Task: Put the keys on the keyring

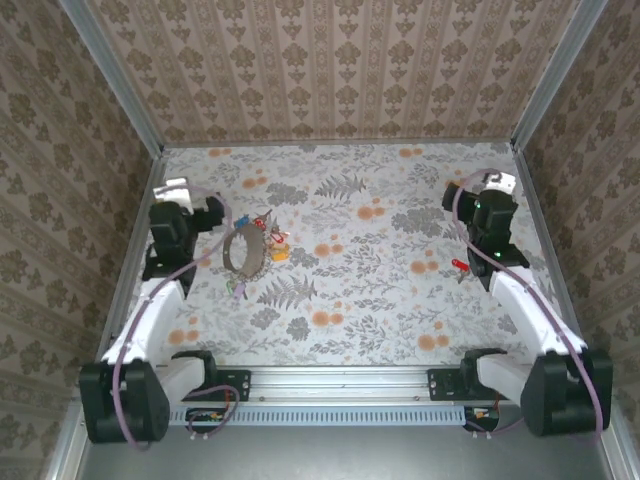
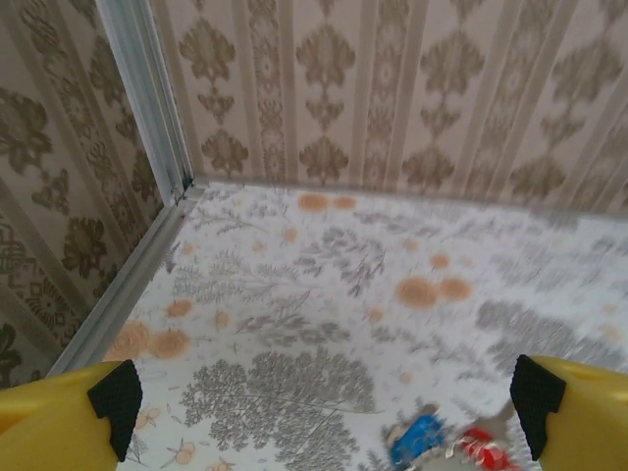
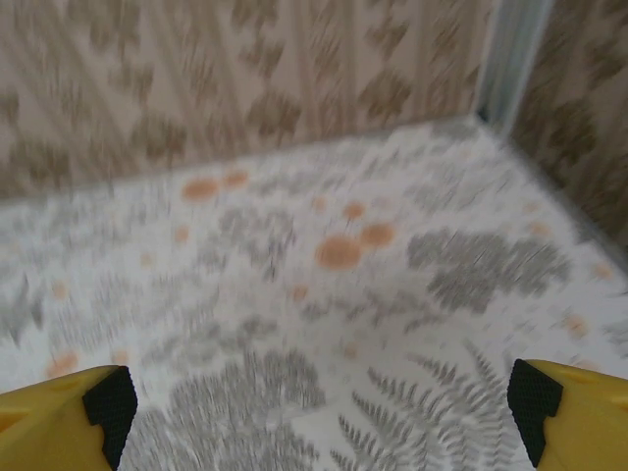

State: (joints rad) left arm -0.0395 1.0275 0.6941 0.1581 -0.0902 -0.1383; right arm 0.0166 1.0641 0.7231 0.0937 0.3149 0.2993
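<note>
Keyring [image 1: 243, 250]: lies flat on the table [image 1: 380, 300]; I cannot tell whether any key is threaded on it.
Blue key [image 2: 422, 439], red key [image 2: 481, 448]: just past the keyring's far rim, side by side.
Yellow key [image 1: 279, 247]: just beside the keyring's right edge.
Greenish key [image 1: 238, 288]: just beside the keyring's near edge; too small to be sure of its colour.
Stray red key [image 1: 460, 265]: well apart from the keyring, to its right.
Left gripper [image 2: 327, 407]: jaws spread wide, holding nothing, just left of the keyring. It is probably placed there because most keys are clustered within its reach.
Right gripper [image 3: 314, 407]: jaws wide and empty, far right of the keyring. It is likely the arm for the stray red key.
</note>
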